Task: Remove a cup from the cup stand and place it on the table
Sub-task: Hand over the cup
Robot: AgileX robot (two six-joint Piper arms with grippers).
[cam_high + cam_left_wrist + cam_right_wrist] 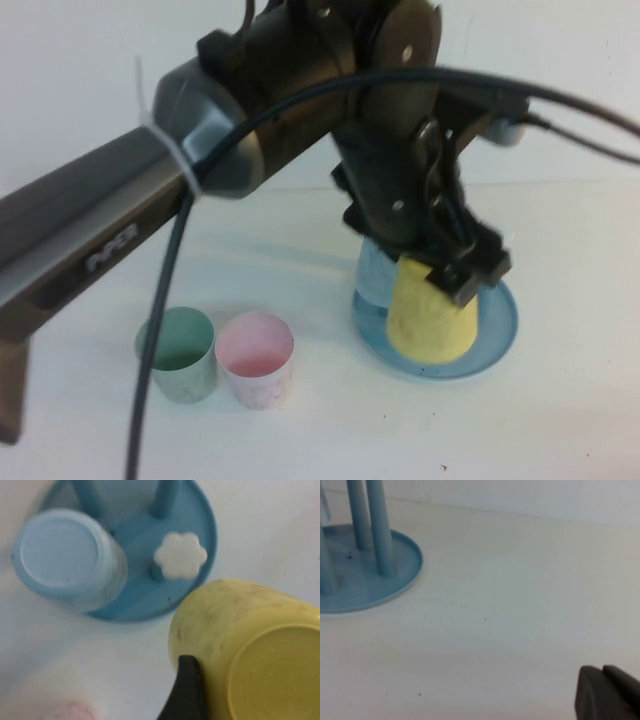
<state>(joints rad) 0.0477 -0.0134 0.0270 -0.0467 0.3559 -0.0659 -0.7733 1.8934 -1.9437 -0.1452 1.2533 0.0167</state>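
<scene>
From the raised camera I note, at the left, a green cup [177, 353] and a pink cup [256, 358] standing mouth-up and touching on the table [560, 420], well clear of the work, so I judge them already set down. My left arm crosses the view from the left edge, and its left gripper [455, 270] holds the yellow cup [430, 318] upside down and tilted, one black finger [186, 690] pressed against the wall near the cup's base; the jaws stand wide because they span the cup's body. The cup hangs over the near rim of the cup stand [500, 335], apparently just lifted off a peg, since a white flower cap [180, 555] shows bare in the left wrist view. A light blue cup [67, 557] sits inverted on another peg. I cannot see the second finger, nor whether the yellow cup is touching the tray. The right gripper [607, 692] shows only as a dark tip, closed and empty, low over bare table to the stand's right, moving slowly.
</scene>
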